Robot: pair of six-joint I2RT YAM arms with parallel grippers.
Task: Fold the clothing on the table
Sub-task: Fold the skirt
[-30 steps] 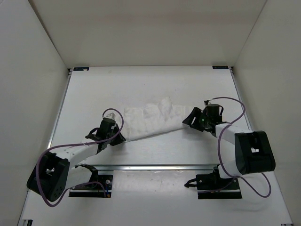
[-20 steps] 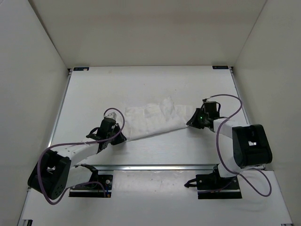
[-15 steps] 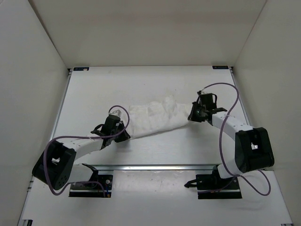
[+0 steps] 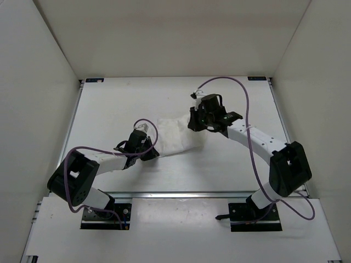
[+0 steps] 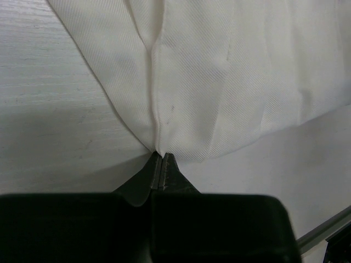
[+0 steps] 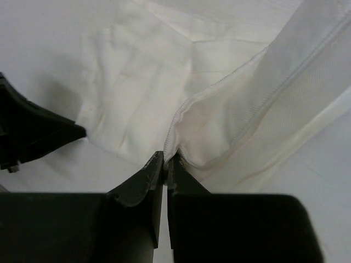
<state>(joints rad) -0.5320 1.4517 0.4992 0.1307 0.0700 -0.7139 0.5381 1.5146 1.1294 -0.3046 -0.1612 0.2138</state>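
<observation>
White on white: soft white fabric garment [image 4: 176, 137] lies bunched midway across flat matte white table [image 4: 109, 104]. Near hem corner pinched tight in left gripper [image 5: 162, 163]; right gripper [image 6: 165, 162] clamped on stitched seam edge. Risks: thin cloth slipping from either pinch; uneven carry skewing the fold, dragging lower layers.

the clothing [image 4: 176, 134] lies near the middle of the tabletop [image 4: 120, 98]. the left jaws sit at its near-left edge and the right jaws at its far-right edge, with the clothing between them.
</observation>
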